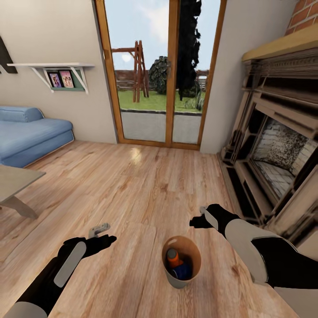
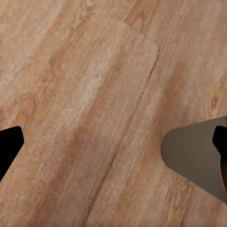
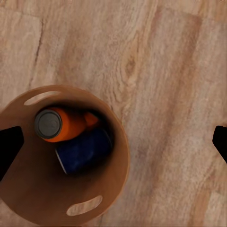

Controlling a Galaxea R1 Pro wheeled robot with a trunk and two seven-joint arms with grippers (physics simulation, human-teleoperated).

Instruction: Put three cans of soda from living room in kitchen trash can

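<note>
Left arm: reaches forward and low over the wood floor (image 1: 145, 185), forearm angled inward toward the middle of the head view.
Left end effector (image 1: 102, 235): fingers apart, holding nothing; in the left wrist view the two dark fingertips (image 2: 10, 144) sit at opposite edges with planks and part of the trash can's grey side between them.
Right arm: comes in from the lower right of the head view, elbow bent, forearm pointing inward and forward.
Right end effector (image 1: 198, 219): fingers apart, empty, hanging above and just beside the trash can's far right rim; its wrist camera looks straight down into the bin.
Trash can (image 1: 194, 265): stands upright on the floor between the two arms, nearer the right one; pale outside, glossy brown inside (image 3: 28, 189).
Soda cans: an orange can (image 3: 61, 124) and a dark blue can (image 3: 85, 151) lie tilted inside the bin, touching each other; whether a third can lies under them cannot be told.
Room: blue sofa (image 1: 31, 134) at left, glass doors (image 1: 161, 75) ahead, fireplace (image 1: 278, 150) at right.
Worktop: a corner of a low table (image 1: 15, 181) shows at the left edge.
</note>
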